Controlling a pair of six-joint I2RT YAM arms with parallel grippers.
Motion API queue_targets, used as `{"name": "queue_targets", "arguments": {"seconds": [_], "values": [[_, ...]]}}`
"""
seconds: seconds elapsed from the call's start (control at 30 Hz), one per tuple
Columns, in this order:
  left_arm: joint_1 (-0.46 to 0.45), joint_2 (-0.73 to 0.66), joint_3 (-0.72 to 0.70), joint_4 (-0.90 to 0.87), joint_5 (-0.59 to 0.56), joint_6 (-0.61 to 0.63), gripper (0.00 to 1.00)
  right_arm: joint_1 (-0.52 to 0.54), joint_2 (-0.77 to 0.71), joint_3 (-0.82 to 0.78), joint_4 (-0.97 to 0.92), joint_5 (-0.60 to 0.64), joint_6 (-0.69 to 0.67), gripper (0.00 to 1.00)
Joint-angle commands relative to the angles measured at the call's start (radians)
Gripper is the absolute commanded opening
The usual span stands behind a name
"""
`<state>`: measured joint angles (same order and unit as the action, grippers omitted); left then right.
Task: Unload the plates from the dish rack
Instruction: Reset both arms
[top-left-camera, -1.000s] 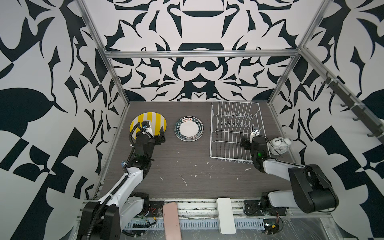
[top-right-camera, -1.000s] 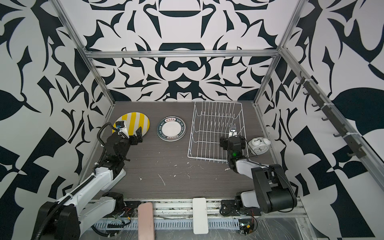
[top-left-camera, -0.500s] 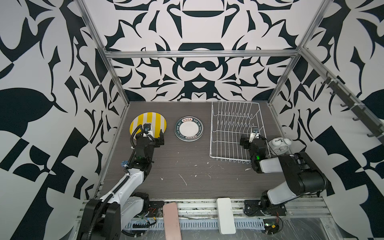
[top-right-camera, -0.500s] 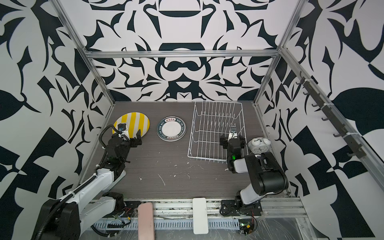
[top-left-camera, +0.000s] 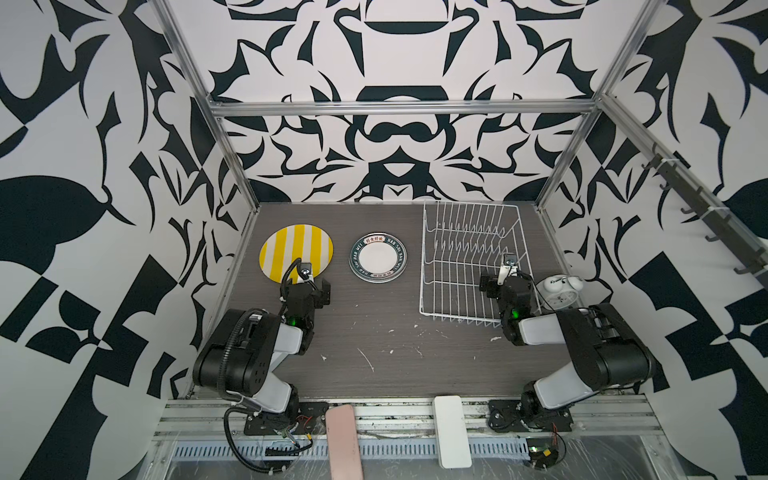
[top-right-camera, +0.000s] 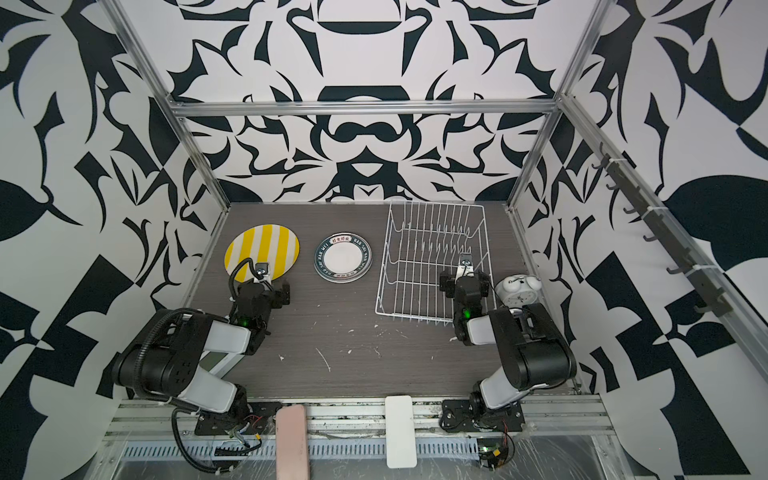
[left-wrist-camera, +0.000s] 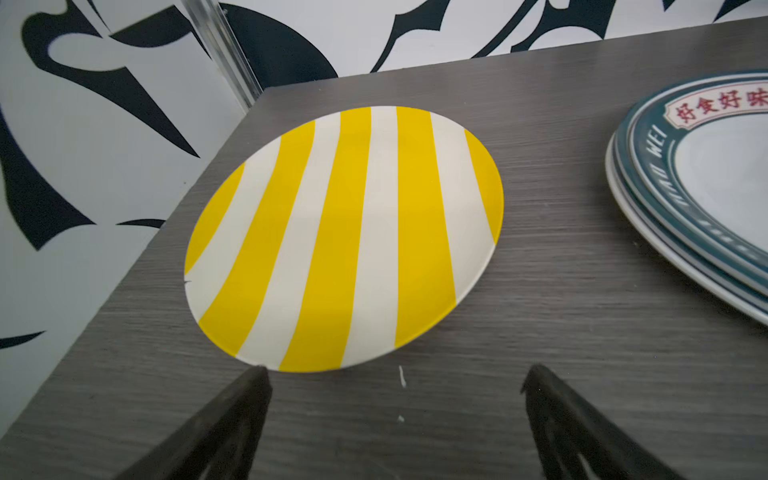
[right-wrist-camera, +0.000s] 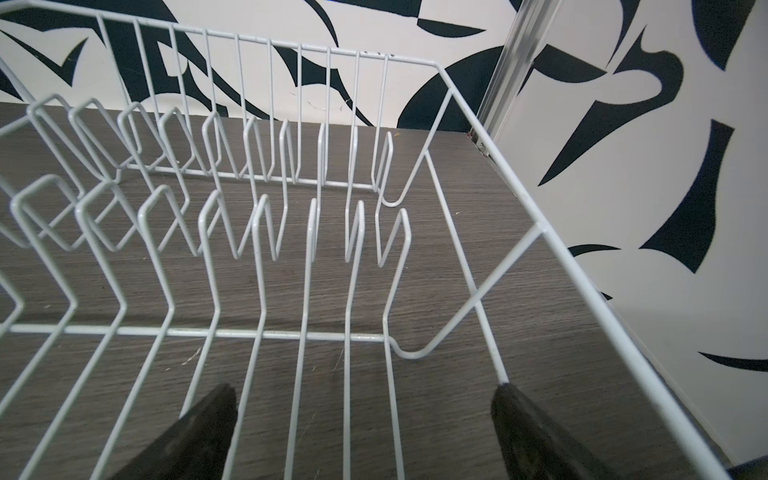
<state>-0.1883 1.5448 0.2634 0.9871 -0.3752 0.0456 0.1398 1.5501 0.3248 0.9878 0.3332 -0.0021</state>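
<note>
The left arm has folded back toward its base since a second ago. The left tool (top-left-camera: 306, 284) has drawn back off the near edge of the striped plate (top-left-camera: 296, 251).

In both top views the yellow-and-white striped plate lies flat at the far left of the worktop. Just beside it, apart from it, sits a stack of smaller plates (top-left-camera: 377, 257), the top one white with a dark-green rim and red lettering. The left wrist view shows several rims layered under that top plate (left-wrist-camera: 706, 187). The same view shows the left tool (left-wrist-camera: 392, 374) with its jaws spread wide and nothing between them, its fingertips just short of the striped plate's (left-wrist-camera: 345, 237) near rim.

The dish rack (top-left-camera: 423, 257) stands on the right half of the worktop, its tines bare. The right tool (top-left-camera: 505, 282) hangs over the rack's near right corner, beside the white alarm clock (top-left-camera: 559, 291), which stands outside the rack. In the right wrist view the right tool (right-wrist-camera: 361, 390) is also spread wide and holds nothing. One fingertip (right-wrist-camera: 505, 395) lies right at a wire of the rack (right-wrist-camera: 540, 224), but contact cannot be told.
</note>
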Motion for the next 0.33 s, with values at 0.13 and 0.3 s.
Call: {"name": "queue_targets", "arguments": {"seconds": [0.13,0.3], "values": [[0.041,0.019,0.083,-0.018,0.045,-0.028,1.0,0.0,0.019,0.01,-0.012,-0.03,-0.013,0.99],[0.063,0.026,0.085,-0.005,0.07,-0.041,1.0,-0.002,0.013,0.012,-0.023,-0.037,-0.017,0.99]]}}
